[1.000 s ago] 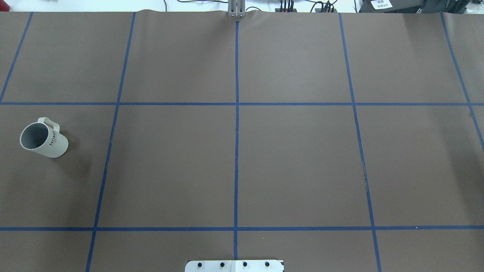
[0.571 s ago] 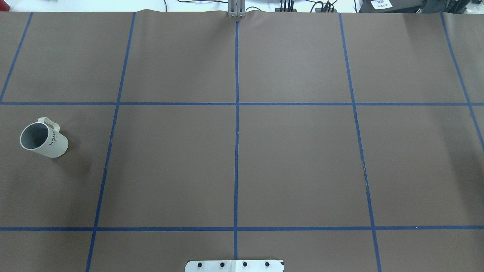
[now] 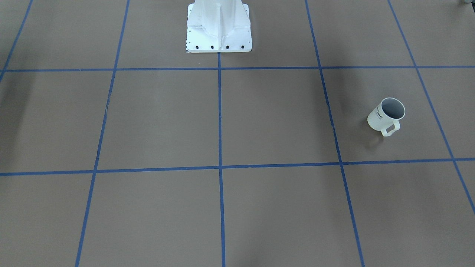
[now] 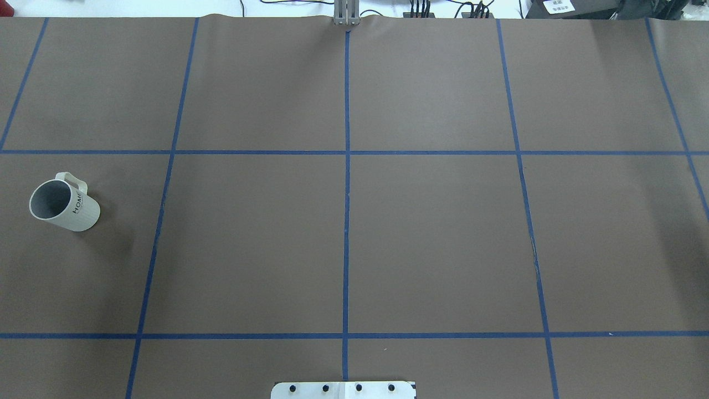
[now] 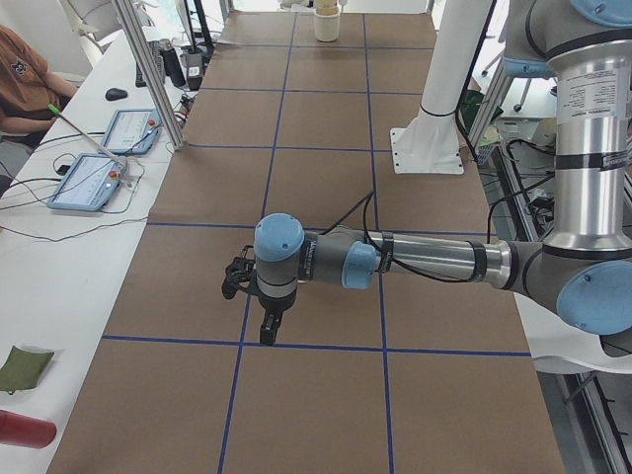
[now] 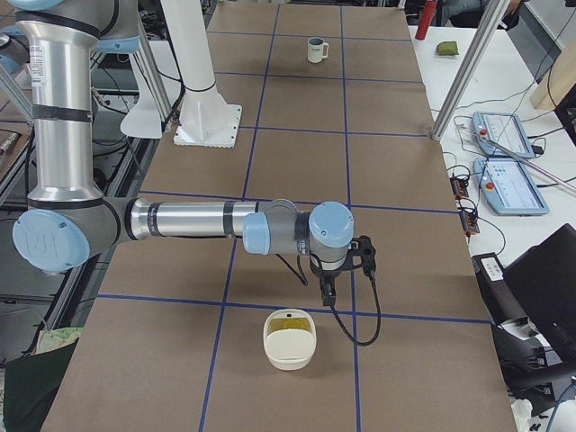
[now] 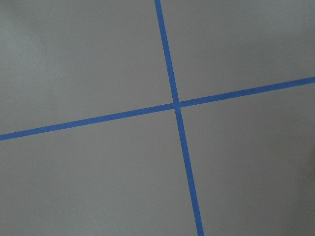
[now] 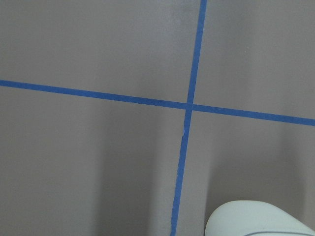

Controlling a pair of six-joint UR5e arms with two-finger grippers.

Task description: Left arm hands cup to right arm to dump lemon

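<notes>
The cup (image 4: 63, 202) stands upright on the brown table, far out on my left side, its handle turned away from the robot base. It also shows in the front-facing view as the cup (image 3: 386, 115) and small and far off in the right side view as the cup (image 6: 316, 49). Its inside shows only grey; the lemon is not visible. The left gripper (image 5: 269, 334) hangs high above the table pointing down, and I cannot tell whether it is open or shut. The right gripper (image 6: 327, 294) also hangs high and points down, and its state cannot be told either. Neither wrist view shows fingers.
A cream bowl (image 6: 289, 339) with a yellowish inside sits at the table's right end, below the right gripper; its rim (image 8: 256, 221) edges into the right wrist view. The white robot base (image 3: 219, 29) stands at mid-table. Tablets (image 5: 89, 183) and a person (image 5: 25, 69) are alongside.
</notes>
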